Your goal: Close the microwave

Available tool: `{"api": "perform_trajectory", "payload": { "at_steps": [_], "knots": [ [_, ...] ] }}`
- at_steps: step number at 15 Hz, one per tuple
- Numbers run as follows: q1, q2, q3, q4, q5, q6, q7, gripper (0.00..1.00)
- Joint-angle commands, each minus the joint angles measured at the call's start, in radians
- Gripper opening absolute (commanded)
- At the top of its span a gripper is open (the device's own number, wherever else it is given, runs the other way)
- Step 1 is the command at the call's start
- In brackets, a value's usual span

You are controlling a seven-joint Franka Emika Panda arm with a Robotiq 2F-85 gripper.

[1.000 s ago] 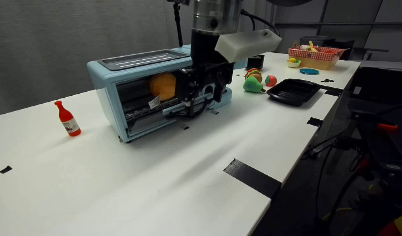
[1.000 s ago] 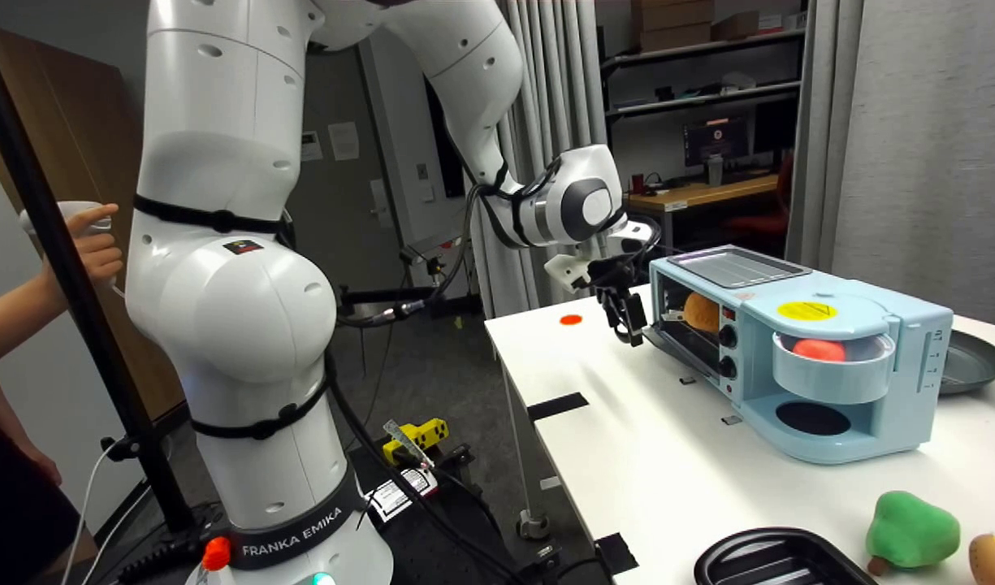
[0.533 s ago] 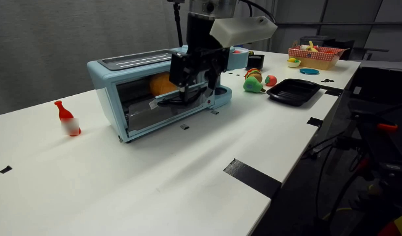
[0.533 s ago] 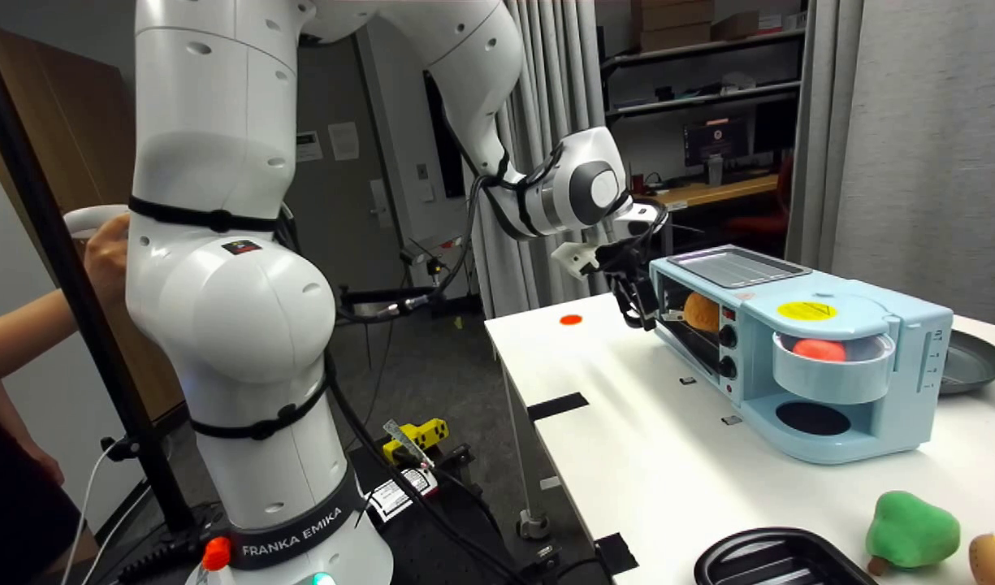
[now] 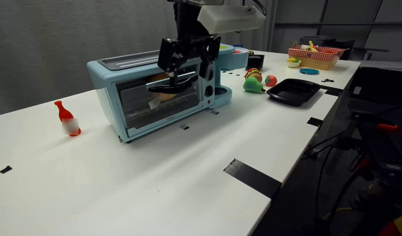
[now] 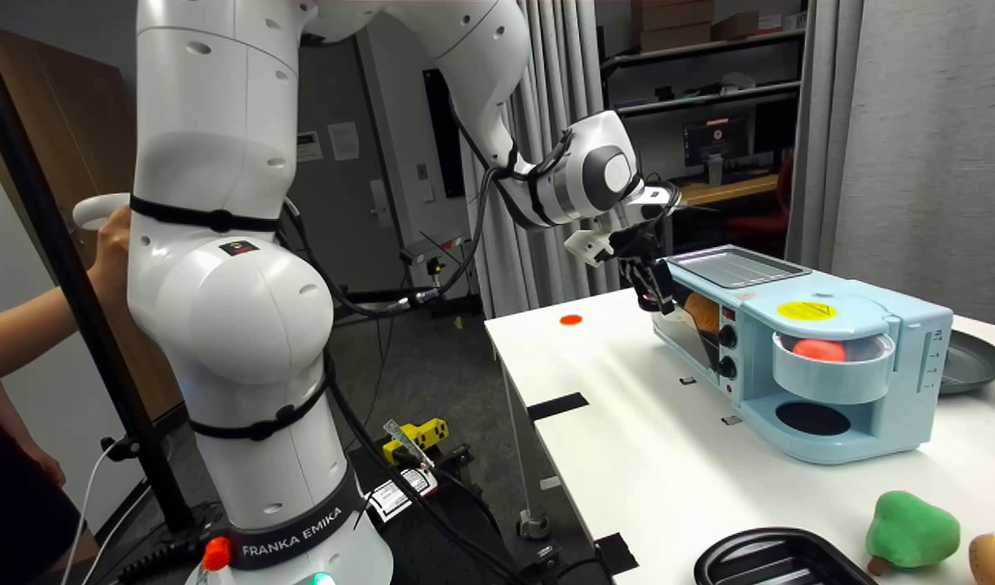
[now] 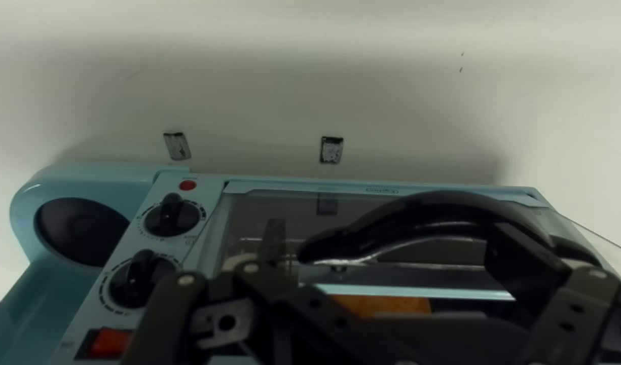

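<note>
The light-blue microwave (image 5: 105, 108) stands on the white table; it also shows in an exterior view (image 6: 911, 390) and the wrist view (image 7: 112, 175). Its glass door (image 5: 138, 101) is tilted outward at the top, partly open, with a gap above its light-blue upper edge. The dark handle (image 5: 166, 88) also shows in the wrist view (image 7: 442, 218). A round orange thing (image 6: 702, 313) sits inside. My gripper (image 5: 188, 77) is open in front of the door at the handle; it also shows in the wrist view (image 7: 391, 238). One finger overlaps the handle; I cannot tell whether they touch.
A red bottle (image 5: 67, 114) stands beside the microwave. A green pear (image 5: 253, 84), a strawberry (image 5: 270, 80) and a black tray (image 5: 293, 91) lie on the other side. A checked basket (image 5: 315, 57) stands farther back. A dark pan (image 6: 968, 361) lies behind the microwave.
My gripper has moved up and toward the microwave. The door has swung upward with it, from a low tilt to a much steeper one, and its glass now covers most of the opening.
</note>
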Motion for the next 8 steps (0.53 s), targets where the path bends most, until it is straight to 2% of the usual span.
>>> {"api": "perform_trajectory", "payload": {
  "at_steps": [1, 8],
  "knots": [
    [-0.010, 0.019, -0.013, 0.034, -0.061, 0.008, 0.046, 1.00],
    [-0.027, -0.039, 0.000, 0.013, -0.061, -0.010, 0.051, 1.00]
  ]
}}
